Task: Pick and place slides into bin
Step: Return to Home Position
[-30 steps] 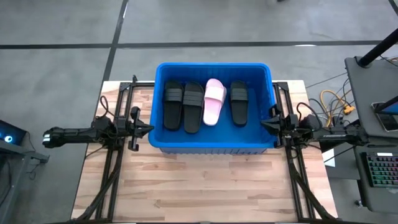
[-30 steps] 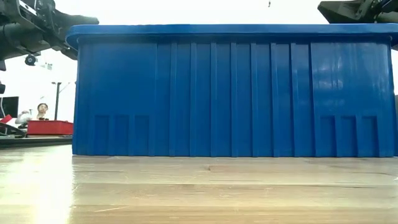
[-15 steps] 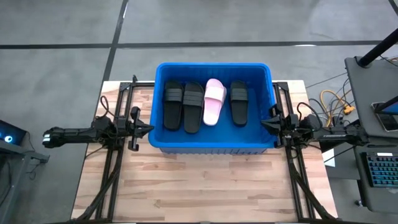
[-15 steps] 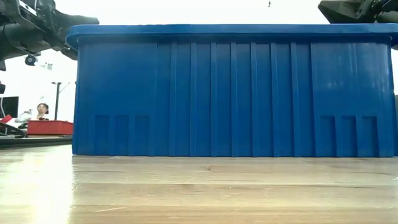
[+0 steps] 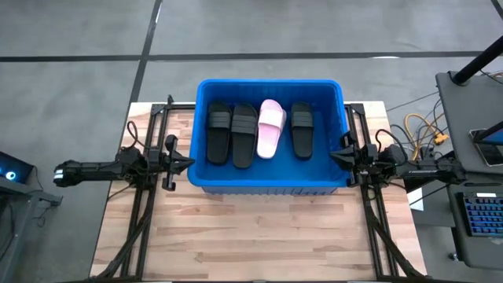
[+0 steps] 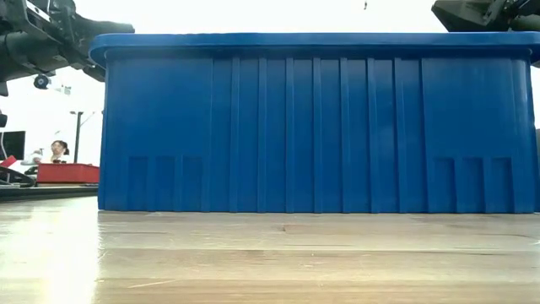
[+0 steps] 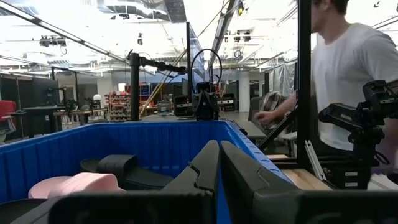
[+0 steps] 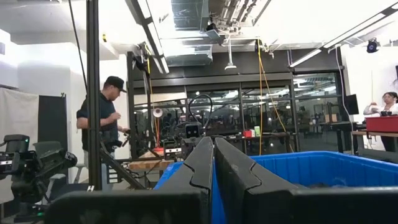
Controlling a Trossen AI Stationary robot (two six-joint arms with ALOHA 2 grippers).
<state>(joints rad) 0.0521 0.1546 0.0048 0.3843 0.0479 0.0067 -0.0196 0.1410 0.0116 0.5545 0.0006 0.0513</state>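
Slides (image 5: 244, 135): four, side by side on the floor of the bin (image 5: 267, 82); counted from the bin's left wall, two black, the pink slide (image 5: 271, 128), one black.
Bin: stands on the far half of the wooden table (image 5: 259, 228).
Left gripper (image 5: 188, 161): just outside the bin's left wall at rim height, fingers pressed together, empty.
Right gripper (image 5: 334, 156): fingertips reaching just over the bin's right rim, likewise closed and empty.
Change from preceding frames: none visible; slides, bin and both arms lie as before.
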